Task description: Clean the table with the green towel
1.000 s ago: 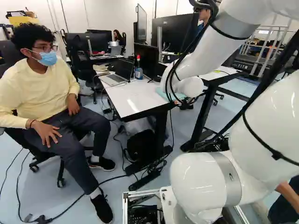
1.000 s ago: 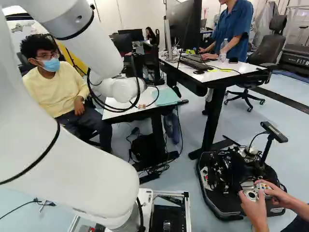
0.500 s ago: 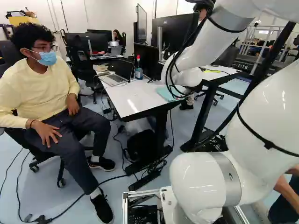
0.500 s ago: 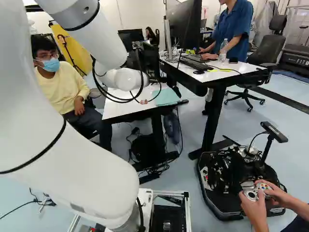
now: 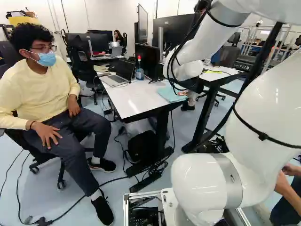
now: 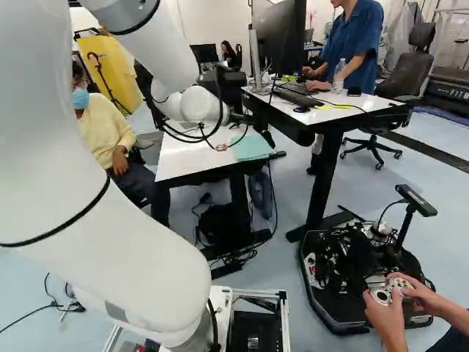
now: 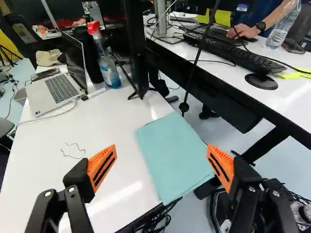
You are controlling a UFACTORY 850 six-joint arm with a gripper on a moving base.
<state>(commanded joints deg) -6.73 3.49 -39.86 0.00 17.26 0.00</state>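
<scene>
In the right base view the dark gripper (image 6: 239, 117) shows partly beyond the white wrist, above the table. The wrist view shows the gripper (image 7: 161, 164) open, its two orange-padded fingers wide apart with nothing gripped. Ahead of them and below lies the folded pale green towel (image 7: 174, 156), flat at the near corner of the white table (image 7: 114, 131). The towel (image 6: 251, 147) also shows in the right base view, beside the arm's hanging cable. Thin dark squiggles (image 7: 73, 150) mark the tabletop beside one finger.
An open laptop (image 7: 57, 90), a blue spray bottle (image 7: 108, 65) and a monitor stand on the table. Beside it is a second, higher desk (image 6: 322, 114) with keyboard and monitor. A seated person is close to the table in the left base view. Another robot's base (image 6: 359, 279) stands at right.
The arm's wrist has shifted rightward in the right base view, uncovering more of the towel in the left base view. Towel and base have stayed put; the gripper remains open.
</scene>
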